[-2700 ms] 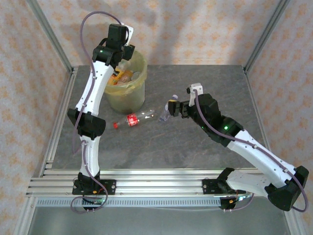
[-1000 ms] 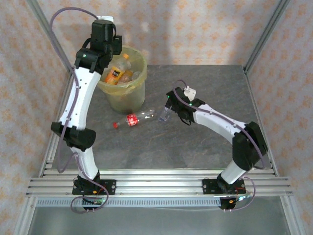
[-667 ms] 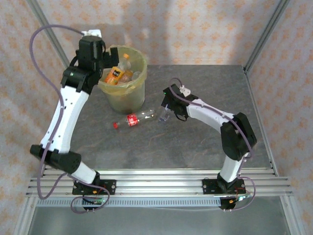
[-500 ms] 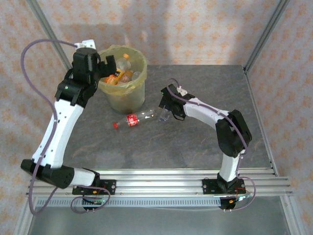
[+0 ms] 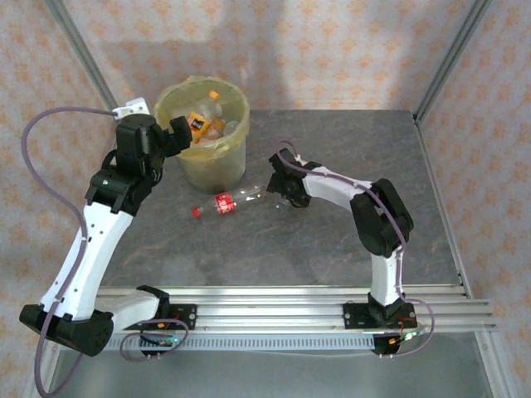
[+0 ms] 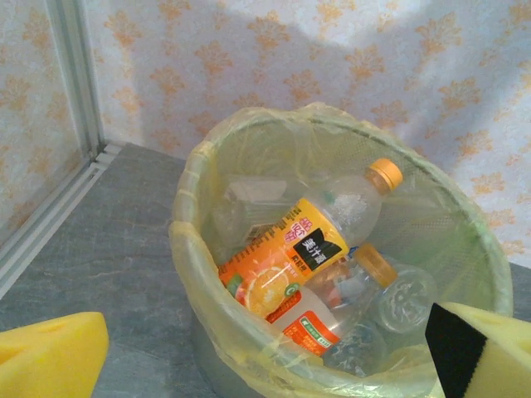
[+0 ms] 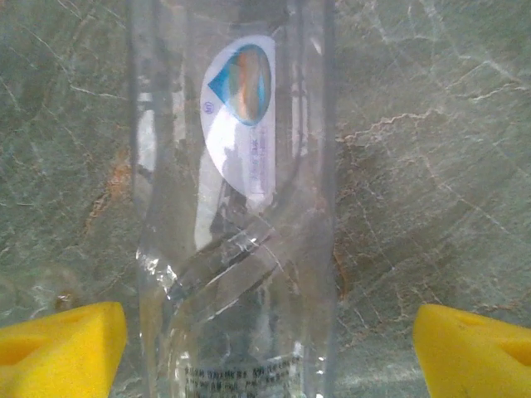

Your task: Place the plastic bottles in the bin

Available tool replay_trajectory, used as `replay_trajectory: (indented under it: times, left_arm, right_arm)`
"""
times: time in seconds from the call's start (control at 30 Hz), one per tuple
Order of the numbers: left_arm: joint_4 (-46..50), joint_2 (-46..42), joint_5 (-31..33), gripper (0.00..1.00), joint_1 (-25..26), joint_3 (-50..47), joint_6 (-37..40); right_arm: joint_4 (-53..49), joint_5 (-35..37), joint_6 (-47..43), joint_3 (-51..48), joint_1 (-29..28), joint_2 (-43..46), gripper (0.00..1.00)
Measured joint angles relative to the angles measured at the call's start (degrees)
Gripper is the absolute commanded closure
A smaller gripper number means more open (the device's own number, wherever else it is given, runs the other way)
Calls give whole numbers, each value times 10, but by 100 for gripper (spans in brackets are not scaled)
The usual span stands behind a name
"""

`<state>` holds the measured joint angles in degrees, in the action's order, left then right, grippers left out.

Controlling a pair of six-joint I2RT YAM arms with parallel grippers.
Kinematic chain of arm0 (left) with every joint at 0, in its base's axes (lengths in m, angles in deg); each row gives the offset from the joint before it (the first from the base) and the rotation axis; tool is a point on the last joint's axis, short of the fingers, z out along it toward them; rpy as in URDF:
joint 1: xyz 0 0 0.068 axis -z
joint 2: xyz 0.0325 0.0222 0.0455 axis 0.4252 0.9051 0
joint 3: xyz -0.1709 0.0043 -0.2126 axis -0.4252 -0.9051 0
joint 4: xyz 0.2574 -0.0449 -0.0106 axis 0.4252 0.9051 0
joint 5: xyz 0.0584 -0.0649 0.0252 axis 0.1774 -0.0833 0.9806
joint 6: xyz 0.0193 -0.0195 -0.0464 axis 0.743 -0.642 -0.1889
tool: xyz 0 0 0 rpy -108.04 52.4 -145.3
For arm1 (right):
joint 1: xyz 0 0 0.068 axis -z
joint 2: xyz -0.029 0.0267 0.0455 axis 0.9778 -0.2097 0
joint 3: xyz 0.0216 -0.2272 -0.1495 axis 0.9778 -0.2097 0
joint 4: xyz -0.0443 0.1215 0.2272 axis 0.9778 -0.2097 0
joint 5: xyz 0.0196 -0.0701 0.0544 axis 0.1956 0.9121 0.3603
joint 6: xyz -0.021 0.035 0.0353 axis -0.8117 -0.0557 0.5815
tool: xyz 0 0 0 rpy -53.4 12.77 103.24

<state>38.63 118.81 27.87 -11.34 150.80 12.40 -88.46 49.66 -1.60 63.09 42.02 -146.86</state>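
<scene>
Bin (image 5: pixel 214 170) part-filled; beside it remain a red-labelled bottle (image 5: pixel 222 203) and a clear bottle (image 7: pixel 236 207), bracketed by the released right tool (image 5: pixel 278 186); left tool (image 5: pixel 176 133) released.

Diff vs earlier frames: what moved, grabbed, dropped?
Left arm pulled back from over the round yellow-green bagged bin to its left, jaws open, empty. Right arm folded in, open jaws now astride the clear blue-labelled plastic bottle, not gripping it. Bin and red-labelled clear bottle stayed put.

Overhead looks down from behind the arms onto the tabletop (image 5: pixel 332 257) and bin (image 5: pixel 214 162). Left wrist peers close into that bin (image 6: pixel 187 245). Right wrist, right of it, points steeply down, tight over a bottle (image 7: pixel 232 249).
</scene>
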Motion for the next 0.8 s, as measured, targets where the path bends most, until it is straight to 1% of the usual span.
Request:
replay_trajectory:
  times: [0.17,0.37,0.57,0.67,0.8]
  left_arm:
    - [-6,-3,0,0,0,-1,-10]
    - [-6,-3,0,0,0,-1,-23]
    - [-6,-3,0,0,0,-1,-31]
    - [-6,-3,0,0,0,-1,-34]
    - [-6,-3,0,0,0,-1,-35]
  right_arm:
    - [0,-9,-2,2,1,-17,15]
    - [1,-20,-28,-2,10,-18,19]
    - [-5,-21,-69,-5,20,-26,32]
    - [-11,-19,-86,-4,20,-27,36]
    - [-16,-18,-99,-4,21,-27,45]
